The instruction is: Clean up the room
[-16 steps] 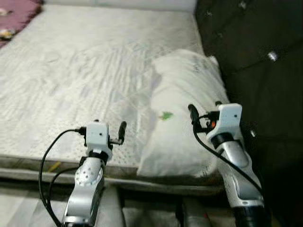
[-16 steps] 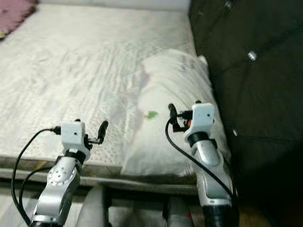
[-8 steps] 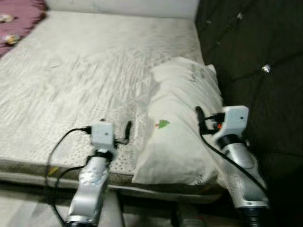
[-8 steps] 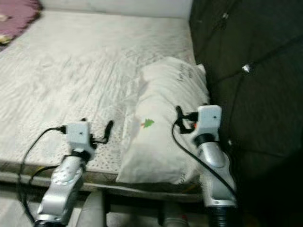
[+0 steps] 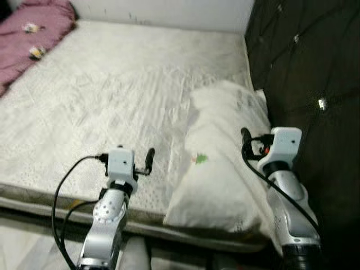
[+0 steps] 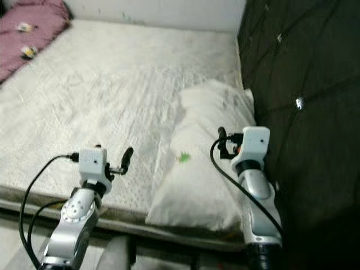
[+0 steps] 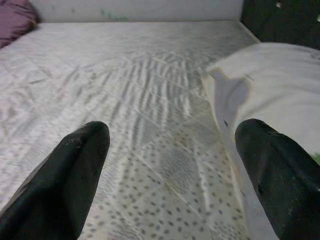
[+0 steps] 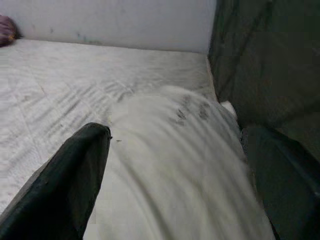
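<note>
Both arms raised over the bed as the head camera lifts, bringing more of the far mattress into view than a second ago.

Left gripper (image 7: 170, 175), fingers apart, hovers above the quilted mattress (image 5: 124, 95); right gripper (image 8: 175, 175), fingers apart, hangs over the soft, wrinkled white pillow (image 5: 225, 163), beside the dark tufted headboard (image 5: 315, 67). Nothing is grasped; a purple blanket (image 5: 28, 39) lies far off.
</note>
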Available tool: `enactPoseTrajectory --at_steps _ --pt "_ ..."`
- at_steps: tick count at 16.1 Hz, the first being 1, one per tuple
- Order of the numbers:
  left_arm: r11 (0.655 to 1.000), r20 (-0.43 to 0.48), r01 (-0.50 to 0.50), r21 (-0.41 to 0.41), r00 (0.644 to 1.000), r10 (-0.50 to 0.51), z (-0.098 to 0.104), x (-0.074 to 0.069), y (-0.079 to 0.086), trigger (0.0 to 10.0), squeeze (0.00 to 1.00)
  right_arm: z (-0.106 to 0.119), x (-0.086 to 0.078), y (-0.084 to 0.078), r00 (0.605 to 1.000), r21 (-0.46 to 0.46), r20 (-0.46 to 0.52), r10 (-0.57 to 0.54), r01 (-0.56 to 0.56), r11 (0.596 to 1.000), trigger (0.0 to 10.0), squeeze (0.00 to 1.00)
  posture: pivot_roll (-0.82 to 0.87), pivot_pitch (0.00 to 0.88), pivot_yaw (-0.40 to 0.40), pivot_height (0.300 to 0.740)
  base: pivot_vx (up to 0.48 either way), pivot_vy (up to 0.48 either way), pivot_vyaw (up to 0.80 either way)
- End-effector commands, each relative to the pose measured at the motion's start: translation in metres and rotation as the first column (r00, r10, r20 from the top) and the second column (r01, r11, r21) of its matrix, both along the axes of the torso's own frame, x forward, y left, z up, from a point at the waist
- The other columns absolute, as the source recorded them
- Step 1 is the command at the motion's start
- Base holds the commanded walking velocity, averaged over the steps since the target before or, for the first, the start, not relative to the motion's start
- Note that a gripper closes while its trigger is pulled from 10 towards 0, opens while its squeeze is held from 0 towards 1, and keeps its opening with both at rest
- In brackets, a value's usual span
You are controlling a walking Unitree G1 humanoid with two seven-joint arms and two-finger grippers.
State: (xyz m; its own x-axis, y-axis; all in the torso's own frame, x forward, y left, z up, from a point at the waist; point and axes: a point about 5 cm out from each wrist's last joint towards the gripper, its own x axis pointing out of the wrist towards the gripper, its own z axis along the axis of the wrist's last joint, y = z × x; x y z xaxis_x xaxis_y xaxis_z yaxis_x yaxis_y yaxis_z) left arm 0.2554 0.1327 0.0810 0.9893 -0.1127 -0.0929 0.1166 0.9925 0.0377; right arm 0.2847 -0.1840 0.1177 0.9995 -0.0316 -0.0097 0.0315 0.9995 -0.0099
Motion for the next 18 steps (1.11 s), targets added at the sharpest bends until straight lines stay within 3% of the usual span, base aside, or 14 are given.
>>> enactPoseTrajectory --at_steps 1,12,18 --pt "1.000 0.002 -0.004 0.013 1.000 0.004 0.000 0.000 0.003 10.0 0.00 0.001 0.003 0.003 1.000 0.000 -0.005 0.005 -0.005 1.000 10.0 0.00 -0.03 0.000 0.000 0.731 0.000 0.000 0.00" --pt "1.000 -0.027 -0.012 -0.015 1.000 0.011 -0.003 -0.001 0.004 10.0 0.00 -0.011 -0.004 0.004 0.998 -0.013 -0.055 -0.036 0.035 0.999 10.0 0.00 -0.02 0.000 -0.008 0.740 0.000 0.000 0.00" --pt "0.999 -0.027 -0.005 -0.033 1.000 0.004 -0.001 0.002 0.002 10.0 0.00 -0.010 0.004 0.008 0.998 0.024 -0.054 -0.027 0.028 0.999 10.0 0.00 -0.02 0.000 -0.004 0.740 0.000 0.445 -0.20"
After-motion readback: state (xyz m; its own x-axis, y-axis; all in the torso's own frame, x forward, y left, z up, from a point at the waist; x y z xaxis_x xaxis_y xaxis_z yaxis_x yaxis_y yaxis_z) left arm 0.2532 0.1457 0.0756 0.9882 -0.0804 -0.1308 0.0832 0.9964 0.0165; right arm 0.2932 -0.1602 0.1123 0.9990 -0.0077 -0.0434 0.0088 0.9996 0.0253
